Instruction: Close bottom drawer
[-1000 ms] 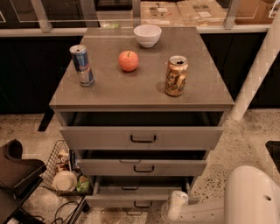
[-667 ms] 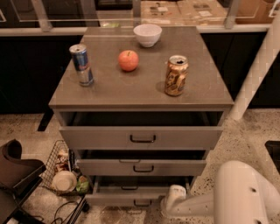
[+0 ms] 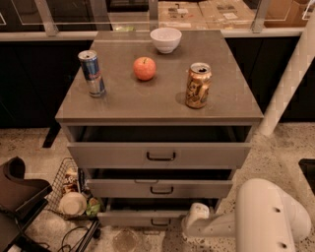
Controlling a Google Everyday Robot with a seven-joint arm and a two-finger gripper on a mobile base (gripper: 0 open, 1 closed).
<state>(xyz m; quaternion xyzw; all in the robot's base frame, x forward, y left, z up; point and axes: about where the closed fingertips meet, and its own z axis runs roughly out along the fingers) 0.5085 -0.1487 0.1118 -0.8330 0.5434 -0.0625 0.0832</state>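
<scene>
Lowest in the view, my white arm [image 3: 269, 219] reaches in from the right, its thick rounded link just above the speckled floor [image 3: 280, 147]. My end effector [image 3: 196, 215] sits low, right at the right-hand end of the bottom drawer [image 3: 140, 218]. It is shut, but I cannot tell whether it touches the drawer front, or whether it grips anything.

The bottom drawer is the slimmest grey front, with a small dark bar handle [image 3: 160, 223]. It stands pulled out, its front nearer to me than the two fronts above. The middle drawer [image 3: 160, 188] is also out, though less so, and the top drawer [image 3: 160, 155], the tallest, is out too, with a dark gap behind its upper edge. To the left on the floor a wire basket [image 3: 63, 179] holds a pale round item [image 3: 73, 203] and other small things.

On the desk [image 3: 162, 106], a gold can [image 3: 198, 85] stands upright nearest on the right. A blue can [image 3: 92, 73] stands upright on the left. An orange-red apple [image 3: 144, 68] lies between them and a little further back. A white bowl [image 3: 166, 39] sits near the far edge. Beyond it lie cardboard boxes [image 3: 206, 12], and a white post [image 3: 290, 83] leans at the right.
</scene>
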